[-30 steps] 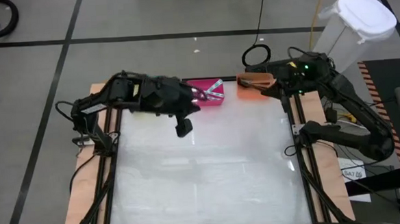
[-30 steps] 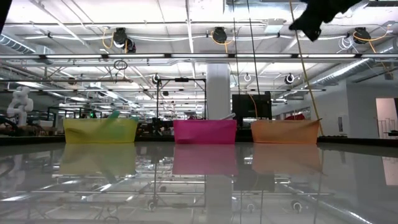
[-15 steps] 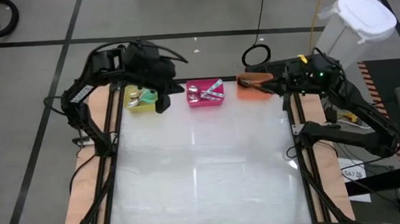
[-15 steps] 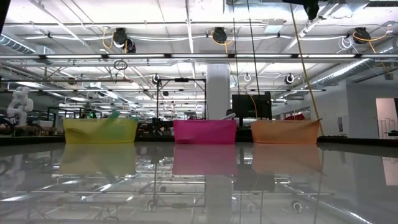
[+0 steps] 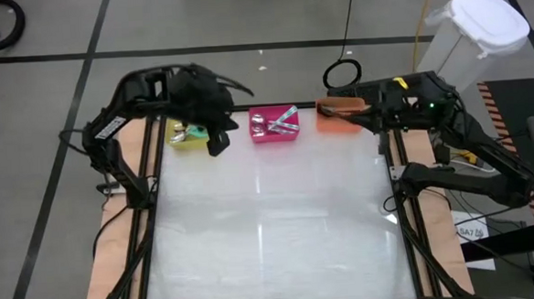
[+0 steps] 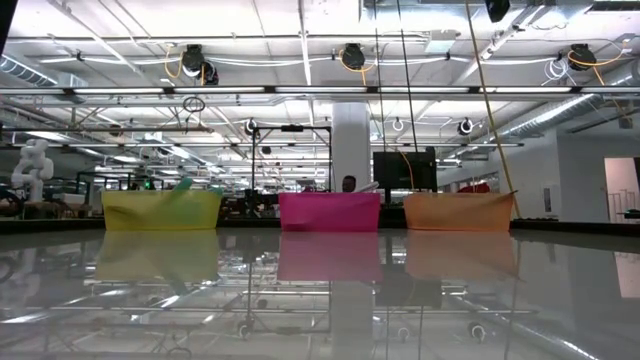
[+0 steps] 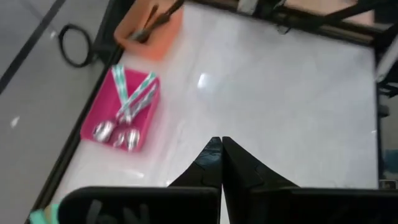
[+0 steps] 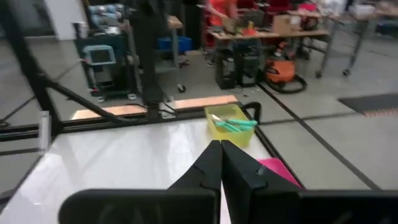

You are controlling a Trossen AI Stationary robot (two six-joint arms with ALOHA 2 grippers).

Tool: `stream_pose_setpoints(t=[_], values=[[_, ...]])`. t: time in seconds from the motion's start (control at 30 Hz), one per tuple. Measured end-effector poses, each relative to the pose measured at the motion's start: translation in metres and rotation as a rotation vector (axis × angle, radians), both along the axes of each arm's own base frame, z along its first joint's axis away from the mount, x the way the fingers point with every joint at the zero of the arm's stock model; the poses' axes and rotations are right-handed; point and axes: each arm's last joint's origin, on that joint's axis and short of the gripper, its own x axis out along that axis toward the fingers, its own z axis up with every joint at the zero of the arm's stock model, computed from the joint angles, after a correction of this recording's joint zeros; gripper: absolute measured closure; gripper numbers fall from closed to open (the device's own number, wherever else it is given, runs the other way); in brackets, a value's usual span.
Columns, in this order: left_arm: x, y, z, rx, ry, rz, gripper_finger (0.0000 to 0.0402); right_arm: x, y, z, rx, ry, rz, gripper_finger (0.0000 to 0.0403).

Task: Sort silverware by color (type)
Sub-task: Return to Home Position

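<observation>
Bright, even light comes from ceiling lamps overhead; the glossy white table carries pale glare in the high view, and in the low view it mirrors the lamps and the pink bin; shadows are faint.

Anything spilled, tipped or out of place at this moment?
Nothing stands out. The yellow bin, pink bin and orange bin stand upright in a straight row, spoons inside. The left hand, shut, hangs by the yellow bin; the right hand, shut, by the orange bin.
</observation>
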Motion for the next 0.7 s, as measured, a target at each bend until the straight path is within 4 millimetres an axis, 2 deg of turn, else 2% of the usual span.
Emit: stream_pose_setpoints(t=[0.2,0.27,0.4,0.47,0.6,0.7], values=[[0.006,-0.03,0.0,0.05,-0.002,0.091,0.0401,-0.006,0.007,0.003,-0.002,-0.033,0.099,0.0403],[0.013,-0.041,-0.009,0.074,0.013,0.128,0.0401,-0.007,0.009,0.004,-0.003,-0.04,0.133,0.0403],[0.029,-0.065,-0.054,0.088,0.095,0.178,0.0401,-0.011,0.011,0.005,-0.016,-0.049,0.144,0.0403],[0.033,-0.078,-0.074,0.07,0.059,0.165,0.0401,-0.011,0.013,0.005,-0.013,-0.051,0.171,0.0403],[0.022,-0.092,-0.111,0.055,-0.008,0.19,0.0402,-0.012,0.014,0.003,0.009,-0.037,0.225,0.0403],[0.004,-0.095,-0.14,0.049,-0.027,0.229,0.0402,-0.011,0.014,0.001,-0.001,-0.021,0.223,0.0403]])
